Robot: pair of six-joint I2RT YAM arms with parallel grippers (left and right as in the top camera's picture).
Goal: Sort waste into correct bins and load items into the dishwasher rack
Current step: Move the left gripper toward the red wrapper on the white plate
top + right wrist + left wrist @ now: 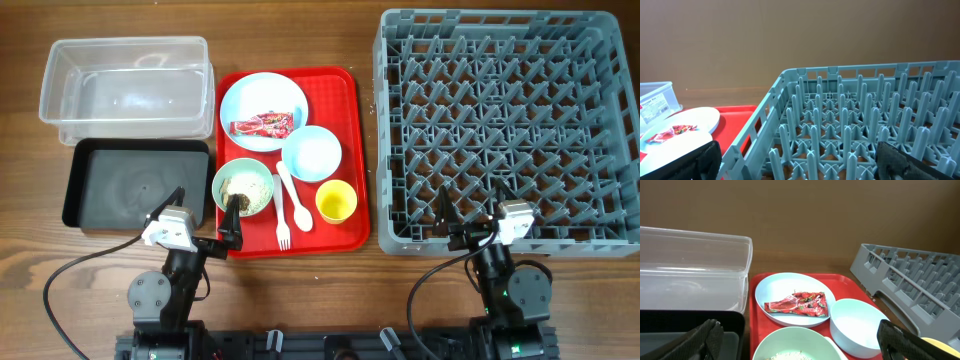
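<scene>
we note narrow gap between red tray (346, 100) and dishwasher rack (381, 150), pegs (840, 97) crowding it, clear tub (125, 43) open-topped

Left end effector (201, 209) and right end effector (468, 213) both hover spread wide.

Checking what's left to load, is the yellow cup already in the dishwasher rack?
No, the yellow cup stands on the red tray, beside the dishwasher rack.

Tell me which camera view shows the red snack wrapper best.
Left wrist view: the snack wrapper lies close and unobstructed on the light blue plate, its printing visible. The overhead view shows the snack wrapper whole but small. The right wrist view catches the snack wrapper only at a flat angle near the left edge.
</scene>
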